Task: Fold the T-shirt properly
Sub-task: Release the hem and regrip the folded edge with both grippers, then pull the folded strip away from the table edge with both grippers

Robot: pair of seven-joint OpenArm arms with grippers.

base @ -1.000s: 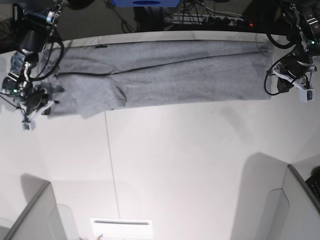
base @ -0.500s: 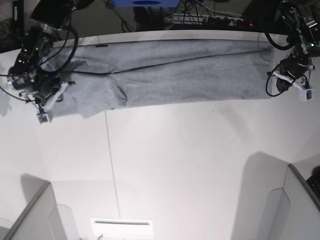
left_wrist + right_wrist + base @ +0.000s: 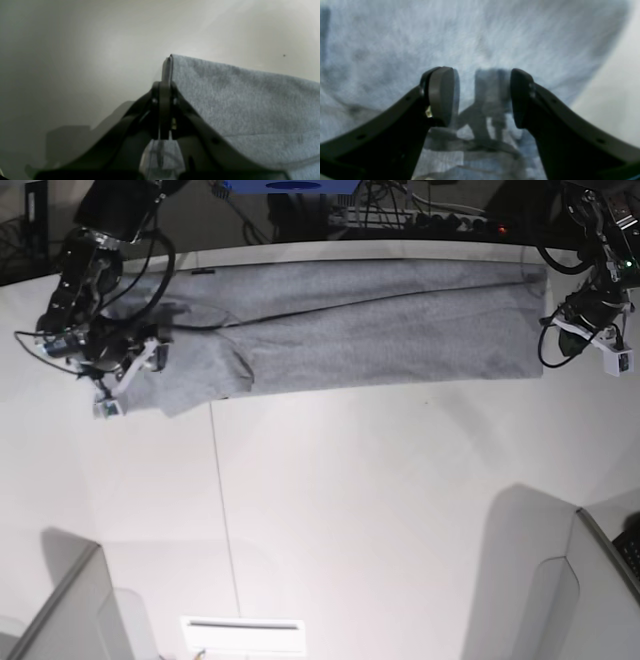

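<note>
The T-shirt [image 3: 370, 325] lies flat along the far side of the white table [image 3: 380, 510], folded into a long grey band. Its long axis runs from 9 o'clock to 3 o'clock in the base view, nearly parallel to the table's far edge. The 3 o'clock end is cut square; the 9 o'clock end is wider and rumpled, with a flap hanging toward 6 o'clock. Only plain grey cloth shows.

At the 3 o'clock end, the left gripper [image 3: 167, 65] has its jaws pressed together in the air by the shirt's corner, holding nothing. At the 9 o'clock end, the right gripper [image 3: 482, 96] hovers over the rumpled cloth with its jaws spread apart and nothing between them; its shadow falls on the fabric below.

The table is bare and matte, with a thin seam [image 3: 222, 500] running from 12 toward 6 o'clock. Beyond the far edge sit dark cables [image 3: 400, 215] and equipment. Grey panels [image 3: 60, 610] stand at the near corners.
</note>
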